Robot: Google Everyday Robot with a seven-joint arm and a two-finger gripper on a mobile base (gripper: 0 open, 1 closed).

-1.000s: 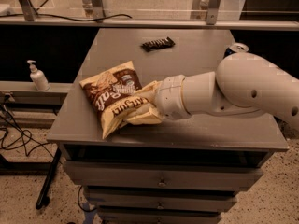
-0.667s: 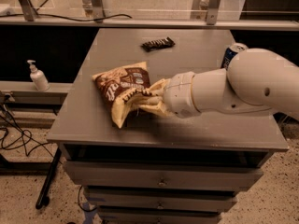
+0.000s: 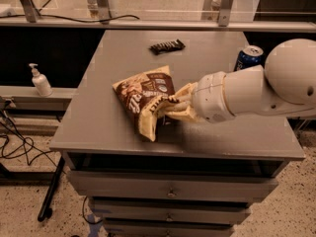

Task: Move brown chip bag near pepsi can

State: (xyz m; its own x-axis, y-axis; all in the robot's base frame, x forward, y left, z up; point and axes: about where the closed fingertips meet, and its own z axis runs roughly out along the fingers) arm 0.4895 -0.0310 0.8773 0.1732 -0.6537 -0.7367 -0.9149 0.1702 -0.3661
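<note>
brown chip bag (image 3: 142,94): one, being held at the centre of the desk (image 3: 118,48)
pepsi can (image 3: 248,58): one, standing upright, far right
gripper (image 3: 169,105): one, jaws pinching the bag's right side
candy bar (image 3: 167,46): one, lying behind

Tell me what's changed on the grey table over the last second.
The gripper, its fingers shut on the crinkly brown chip bag, has moved it rightward across the grey table, toward the small blue pepsi can, which is still partly hidden behind the arm. The bag stayed in the grip throughout. The dark candy bar and white pump bottle have not moved.
</note>
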